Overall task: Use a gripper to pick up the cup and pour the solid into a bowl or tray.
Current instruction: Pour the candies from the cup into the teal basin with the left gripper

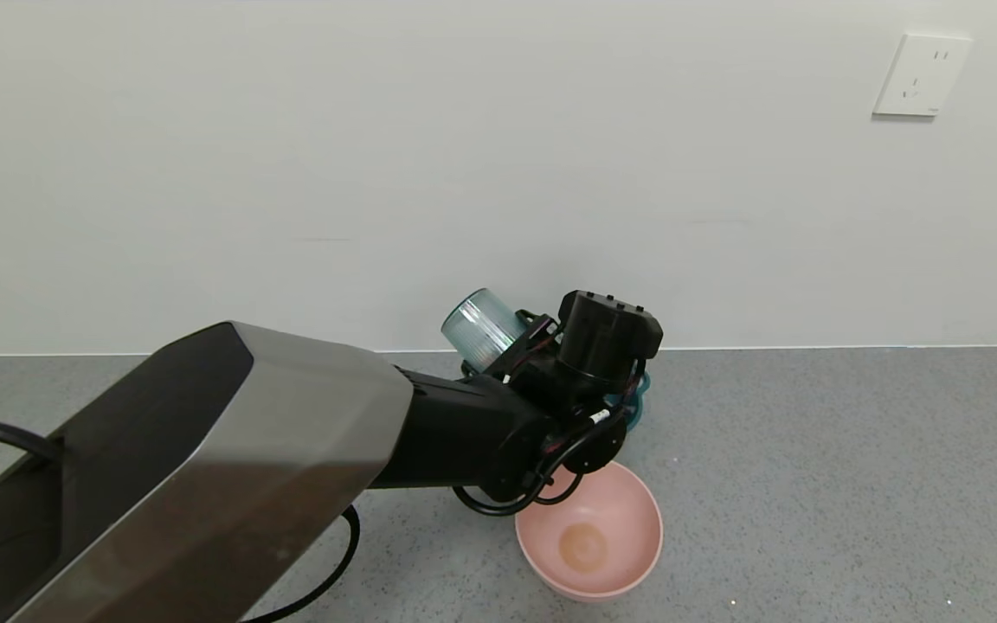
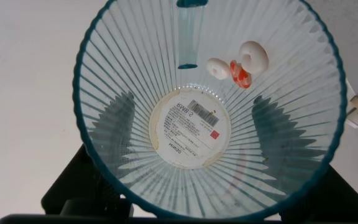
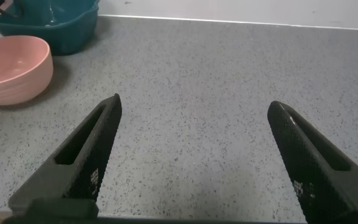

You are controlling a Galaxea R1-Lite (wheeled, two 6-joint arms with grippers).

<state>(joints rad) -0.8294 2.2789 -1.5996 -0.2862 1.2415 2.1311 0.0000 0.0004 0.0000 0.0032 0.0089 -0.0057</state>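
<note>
My left gripper (image 1: 511,346) is shut on the translucent teal cup (image 1: 483,329) and holds it tipped over, base up and toward the wall, above the table. In the left wrist view I look into the cup (image 2: 135,74); up to three white and orange-red pieces (image 2: 241,64) cling to its ribbed wall above the labelled base. The dark teal basin (image 1: 640,405) is mostly hidden behind the left wrist; it also shows in the right wrist view (image 3: 55,28). My right gripper (image 3: 194,104) is open and empty, well above the bare table.
A round pink bowl (image 1: 589,541) stands in front of the basin, below the left wrist, and also shows in the right wrist view (image 3: 11,68). The white wall rises close behind the table, with a socket (image 1: 921,74) at the upper right.
</note>
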